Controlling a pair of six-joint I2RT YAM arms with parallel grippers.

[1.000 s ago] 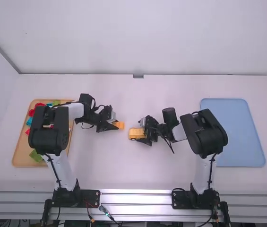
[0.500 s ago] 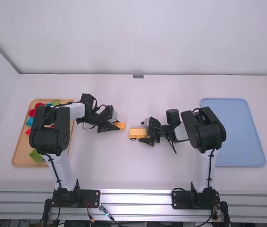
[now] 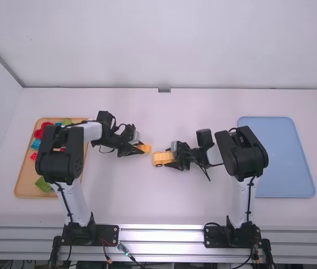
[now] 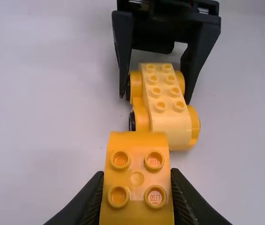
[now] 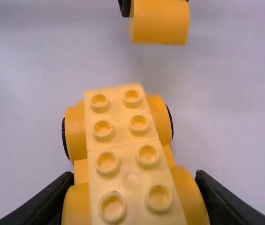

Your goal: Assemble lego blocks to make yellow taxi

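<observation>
Pinching a curved yellow block (image 4: 137, 180), the left fingers (image 4: 181, 197) faced the studded taxi base (image 4: 165, 101), clasped by the right fingers (image 5: 52, 199) near mid-tabletop (image 3: 124, 196). Both pieces looked light, rigid, slightly slick, best held by their sides. The left arm (image 3: 57, 154) partly hid the tray (image 3: 26, 189) of loose blocks (image 3: 42, 184).
</observation>
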